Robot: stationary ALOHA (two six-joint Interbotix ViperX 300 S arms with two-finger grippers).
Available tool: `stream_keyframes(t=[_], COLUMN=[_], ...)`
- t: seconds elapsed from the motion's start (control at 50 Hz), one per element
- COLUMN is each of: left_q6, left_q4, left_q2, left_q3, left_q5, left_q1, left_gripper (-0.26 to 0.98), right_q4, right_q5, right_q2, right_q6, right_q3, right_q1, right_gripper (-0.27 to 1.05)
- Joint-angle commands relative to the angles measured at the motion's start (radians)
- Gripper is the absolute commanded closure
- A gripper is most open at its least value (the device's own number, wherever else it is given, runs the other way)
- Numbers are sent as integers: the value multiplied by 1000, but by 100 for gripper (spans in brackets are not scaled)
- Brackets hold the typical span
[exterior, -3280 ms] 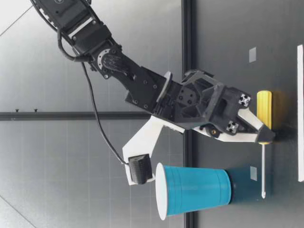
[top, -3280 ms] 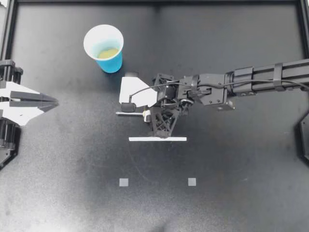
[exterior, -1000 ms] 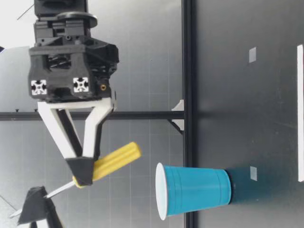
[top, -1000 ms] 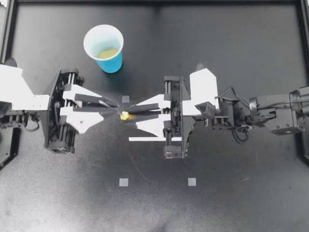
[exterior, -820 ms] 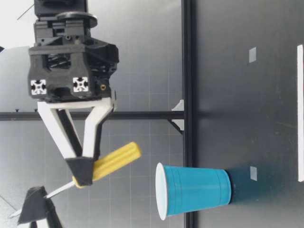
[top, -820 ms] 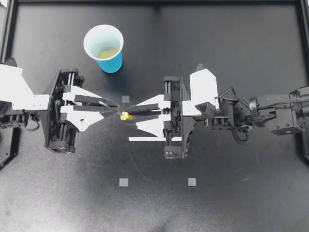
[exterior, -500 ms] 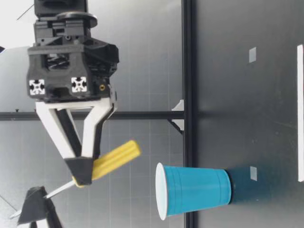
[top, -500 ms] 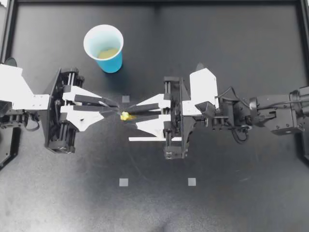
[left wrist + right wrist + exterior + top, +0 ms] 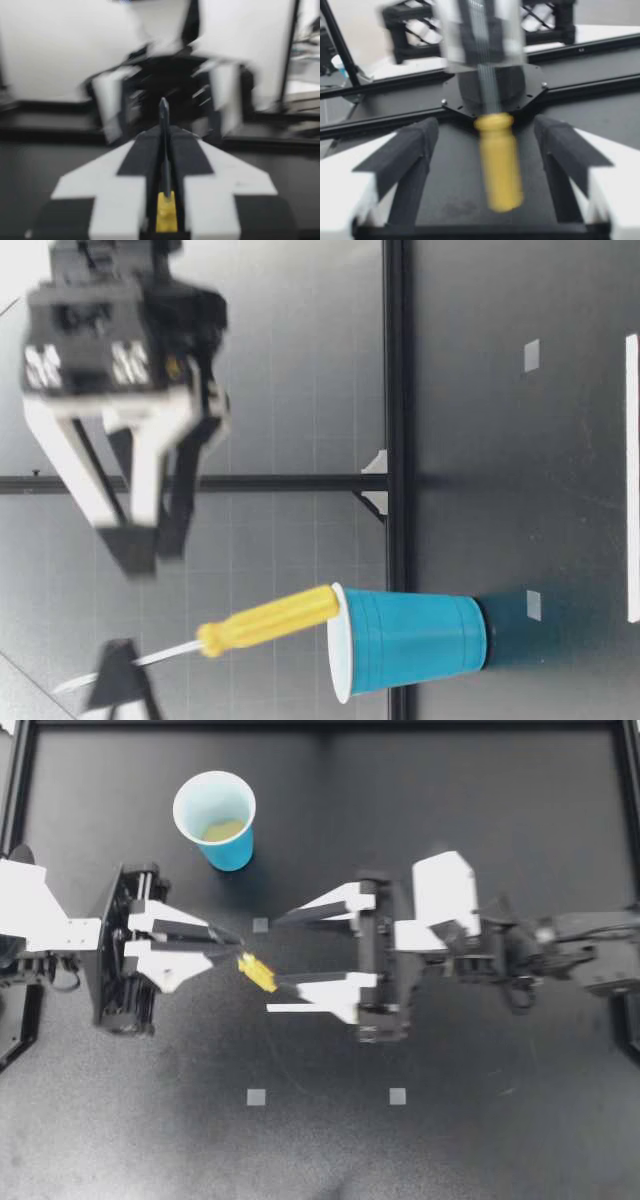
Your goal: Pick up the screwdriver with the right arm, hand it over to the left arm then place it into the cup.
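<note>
The screwdriver (image 9: 258,972) is held in the air above the middle of the worktop (image 9: 480,1120), well clear of its surface. It is gripped by the metal shaft only. The left gripper (image 9: 234,944) is closed on the shaft, the yellow handle hangs beyond the fingertips and tilts downward, and the tip points up. The right gripper (image 9: 276,953) is spread wide, with the handle ahead of and between its fingers, untouched. The handover is therefore judged complete, and the placing step is in hand.

The cup (image 9: 233,850) stands upright near the far edge of the worktop, toward its left corner, apart from both grippers. For the next move, the left gripper is to be carried toward that corner until the handle hangs over the cup's mouth, then lowered before release. Because the hold is on the thin shaft, some swing of the handle is to be expected. The cup could be tipped if its rim is struck.

The right gripper is blurred in every view. In the low view the handle's end appears against the cup's rim. This is judged to be overlap only, since the top view shows them apart. Something yellowish lies in the bottom of the cup and cannot be identified.
</note>
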Motion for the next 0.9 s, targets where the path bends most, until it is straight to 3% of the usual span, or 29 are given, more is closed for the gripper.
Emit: stream_keyframes(t=[0.0,0.14,0.28,0.54,0.72,0.88], left_q6=[29,98,167,291,321,330], left_q4=[-29,-60,-71,-110,-173,-222], left_q2=[-15,-20,-20,-3,37,81], left_q3=[3,9,2,2,-6,-21], left_q5=[-3,-2,5,17,18,11], left_q1=[40,117,225,385,428,430], left_gripper=[65,65,65,65,64,58], right_q4=[2,0,0,-2,-2,-2], right_q5=[-12,-15,-26,-28,-28,-28], right_q2=[-75,-141,-204,-239,-233,-233], right_q6=[-2,-2,-2,0,0,2], right_q3=[25,84,138,172,170,169], right_q1=[-8,-8,-6,-6,-6,-8], right_gripper=[4,4,4,4,4,4])
